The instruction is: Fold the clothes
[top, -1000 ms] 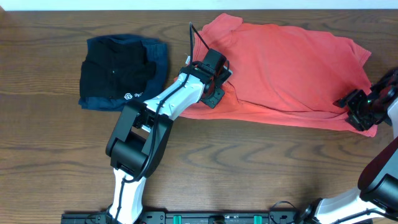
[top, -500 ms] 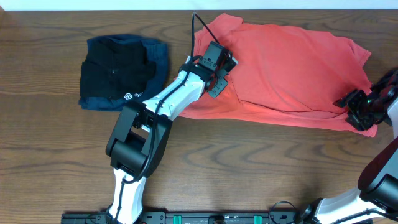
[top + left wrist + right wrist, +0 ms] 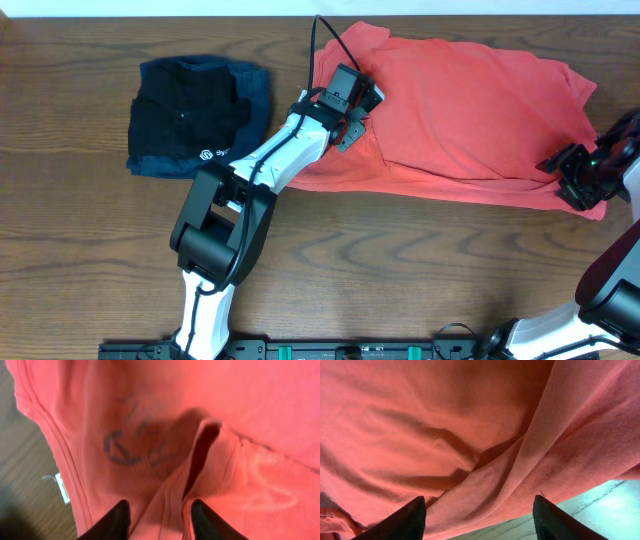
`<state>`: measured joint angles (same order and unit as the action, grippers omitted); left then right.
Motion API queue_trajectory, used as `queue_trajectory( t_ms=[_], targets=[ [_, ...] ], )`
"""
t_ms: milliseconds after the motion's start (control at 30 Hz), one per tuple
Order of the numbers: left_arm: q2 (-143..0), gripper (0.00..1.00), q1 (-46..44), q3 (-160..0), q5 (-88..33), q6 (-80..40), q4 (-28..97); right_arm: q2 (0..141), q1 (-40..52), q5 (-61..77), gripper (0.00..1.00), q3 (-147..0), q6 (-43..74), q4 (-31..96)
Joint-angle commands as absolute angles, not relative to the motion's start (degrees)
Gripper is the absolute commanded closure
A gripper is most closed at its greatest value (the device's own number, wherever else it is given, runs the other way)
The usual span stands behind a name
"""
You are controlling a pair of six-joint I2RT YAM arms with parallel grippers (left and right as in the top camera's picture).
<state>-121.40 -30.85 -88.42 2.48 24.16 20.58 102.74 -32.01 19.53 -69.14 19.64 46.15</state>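
Observation:
The clothes, a coral-red T-shirt (image 3: 470,110), lie spread across the back right of the table. My left gripper (image 3: 360,98) hovers above the shirt's left part, near the collar end. In the left wrist view the shirt (image 3: 250,410) fills the frame, and the left gripper (image 3: 160,505) is open, with a raised fold of fabric lying loose between its fingers. Faint lettering shows through the cloth there. My right gripper (image 3: 572,185) is at the shirt's front right corner. In the right wrist view the right gripper (image 3: 479,500) stands open wide over the shirt's (image 3: 445,410) rumpled hem.
A folded black garment (image 3: 185,115) with a small white logo lies on a folded navy one (image 3: 258,85) at the back left. The brown wooden table (image 3: 400,270) runs along the front. A small white tag (image 3: 62,487) sticks out at the shirt's edge.
The left gripper has lifted off the shirt and moved a little toward the back of the table, and its jaws have come apart, letting go of the fabric. The right arm has not moved.

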Motion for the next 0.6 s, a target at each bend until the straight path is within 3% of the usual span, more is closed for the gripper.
queue_trajectory(
  t_ms=[0, 67, 233, 400, 567],
  targets=[
    [-118.13, 0.47, -30.57, -89.52, 4.58, 21.71, 24.1, 103.26, -31.9, 19.55, 0.34, -68.77, 18.81, 46.35],
    [-116.2, 0.41, -30.52, -89.52, 4.58, 20.4, 29.21, 103.26, -31.9, 19.55, 0.33, -68.77, 18.81, 46.3],
    [-115.39, 0.41, -30.11, -89.41, 4.58, 19.79, 40.38, 103.26, -31.9, 19.53, 0.33, -68.77, 18.81, 46.09],
    [-115.46, 0.41, -28.14, -88.47, 4.58, 19.84, 42.33, 103.26, -31.9, 19.53, 0.33, -68.77, 18.83, 46.09],
    [-115.9, 0.57, -24.34, -87.09, 4.32, 19.84, 39.77, 103.26, -31.86, 19.53, 0.33, -68.77, 18.81, 46.28]
  ],
)
